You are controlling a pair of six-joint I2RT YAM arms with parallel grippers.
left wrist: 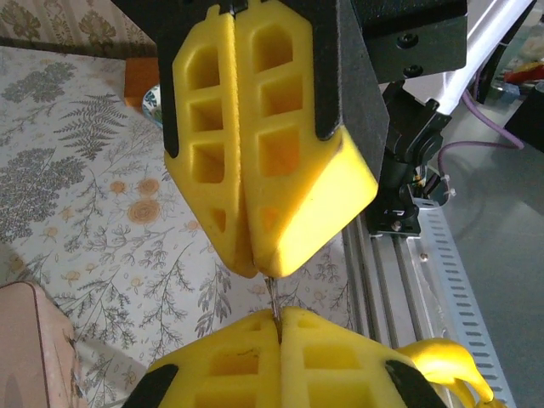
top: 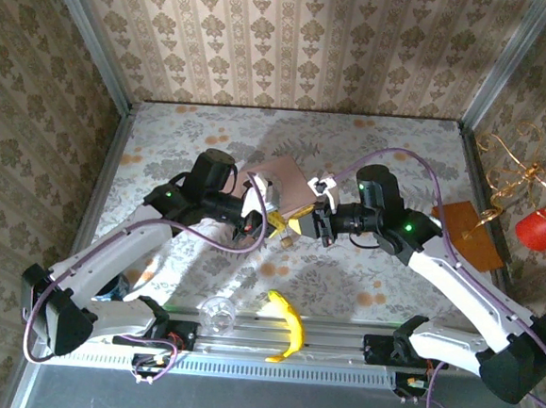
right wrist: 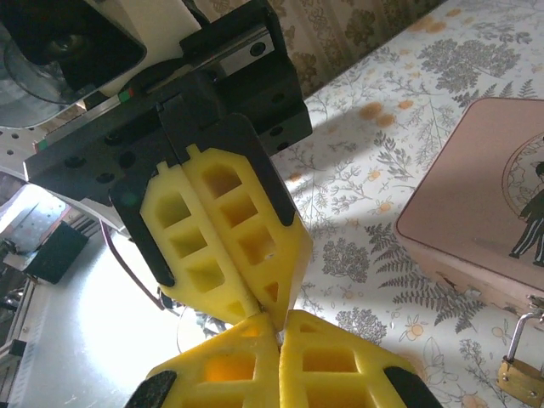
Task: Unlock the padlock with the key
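Your left jaws and right jaws are both pressed shut, tip to tip, pinching the key (left wrist: 273, 297) between them. The padlock (right wrist: 520, 378) hangs upright at the pink tin's (right wrist: 476, 195) front, near your right jaws.

I see the counter (top: 382, 146) with its flowery cover. A pink tin (top: 289, 182) sits near the middle. A little gold padlock (right wrist: 520, 378) rests just beside the tin. A flat brown square (top: 469, 236) lies by the right edge. A yellow banana (top: 287, 328) and a small clear cup (top: 217, 313) sit at the near edge.
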